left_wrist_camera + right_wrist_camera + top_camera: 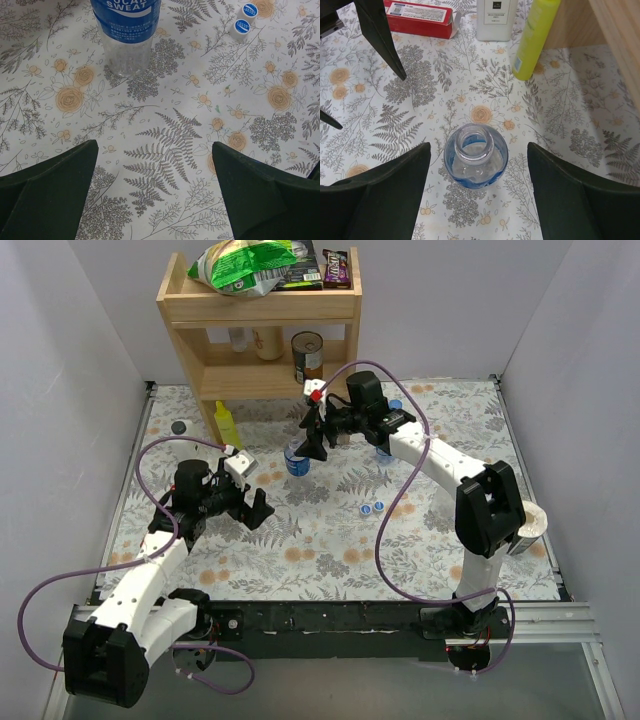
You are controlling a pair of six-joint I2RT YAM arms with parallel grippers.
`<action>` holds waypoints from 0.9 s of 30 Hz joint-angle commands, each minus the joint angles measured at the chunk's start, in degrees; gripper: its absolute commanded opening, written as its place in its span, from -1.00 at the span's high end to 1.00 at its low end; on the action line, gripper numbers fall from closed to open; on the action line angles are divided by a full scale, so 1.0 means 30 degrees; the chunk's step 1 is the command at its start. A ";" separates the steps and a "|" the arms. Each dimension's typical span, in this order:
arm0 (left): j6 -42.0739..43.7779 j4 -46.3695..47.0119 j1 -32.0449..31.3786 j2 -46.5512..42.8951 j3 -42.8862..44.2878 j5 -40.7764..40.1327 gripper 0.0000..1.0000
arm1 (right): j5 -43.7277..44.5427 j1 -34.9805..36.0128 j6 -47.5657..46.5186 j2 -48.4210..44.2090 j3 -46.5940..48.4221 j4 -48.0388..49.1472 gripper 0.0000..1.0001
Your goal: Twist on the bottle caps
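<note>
A clear bottle with a blue label [297, 460] stands uncapped mid-table. In the right wrist view its open mouth [475, 145] is seen from above. My right gripper [316, 440] [478, 167] is open, hovering over it, one finger on each side, not touching. In the left wrist view the same bottle [127, 35] stands ahead of my left gripper [155, 192], which is open and empty above the cloth [255, 510]. Two blue caps [372, 507] lie side by side on the cloth, also in the left wrist view [245, 19]. Another bottle [385, 447] is mostly hidden behind the right arm.
A wooden shelf [258, 310] with snacks and a can stands at the back. A yellow bottle [227, 424] [535, 37], a white bottle [495, 17] and a red box [420, 17] stand left of the clear bottle. A dark cap [179, 426] is on the white bottle. A white cup [532, 524] stands right.
</note>
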 commanded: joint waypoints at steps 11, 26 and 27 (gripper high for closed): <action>0.0181 -0.0099 0.0217 0.0500 0.0674 0.0494 -0.97 | -0.1973 0.0131 0.1650 0.1779 0.1676 0.2090 -0.43; -0.0872 0.1833 0.0187 0.2461 0.1581 0.2454 -0.96 | -0.2940 0.0424 0.3580 0.0932 0.1677 0.3259 0.59; -0.0960 0.2037 0.0158 0.2608 0.1698 0.2776 -0.96 | -0.3030 0.0424 0.3933 0.0843 0.1619 0.3465 0.60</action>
